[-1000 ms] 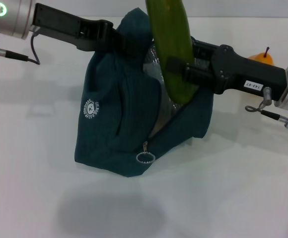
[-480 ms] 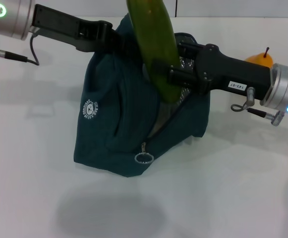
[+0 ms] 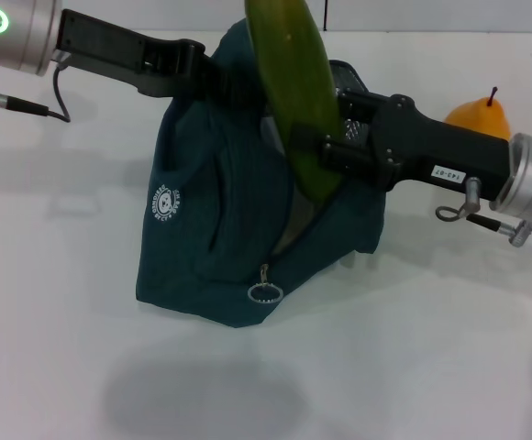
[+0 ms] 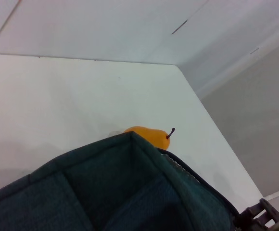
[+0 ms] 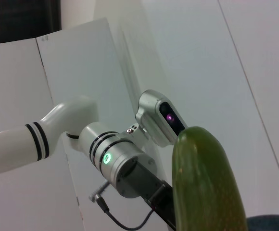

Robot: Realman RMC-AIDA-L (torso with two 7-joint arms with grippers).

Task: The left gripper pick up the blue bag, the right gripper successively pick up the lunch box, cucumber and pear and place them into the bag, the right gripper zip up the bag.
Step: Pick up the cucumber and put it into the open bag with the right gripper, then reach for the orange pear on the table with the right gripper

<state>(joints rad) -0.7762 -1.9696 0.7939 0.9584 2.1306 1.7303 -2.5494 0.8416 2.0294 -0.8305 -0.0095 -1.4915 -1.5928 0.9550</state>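
The blue bag (image 3: 238, 211) stands on the white table (image 3: 413, 348), and its top edge is lifted by the left gripper (image 3: 195, 73), which comes in from the left side. The jaws of the left gripper are closed on the fabric at the bag's upper rim. The bag's front shows a white round logo (image 3: 166, 203), and a silver zipper ring (image 3: 266, 292) hangs low on the front, near the table. The zipper is open, so a gap runs up the front of the bag.

The right gripper (image 3: 335, 147) reaches in from the right side and holds the cucumber (image 3: 293, 92) with its jaws part open around the lower part. The cucumber is almost upright, tilted a little, and its lower end is at the bag's opening. Its upper end goes out of the top of the head view. In the right wrist view the cucumber (image 5: 204, 183) fills the lower part, with the left arm (image 5: 57, 139) behind it.

The pear (image 3: 477, 115) lies on the table behind the right arm, well apart from the bag. In the left wrist view the pear (image 4: 146, 136) shows just behind the bag's rim (image 4: 130, 139).

The lunch box is probably inside the bag, but I cannot tell this for sure.
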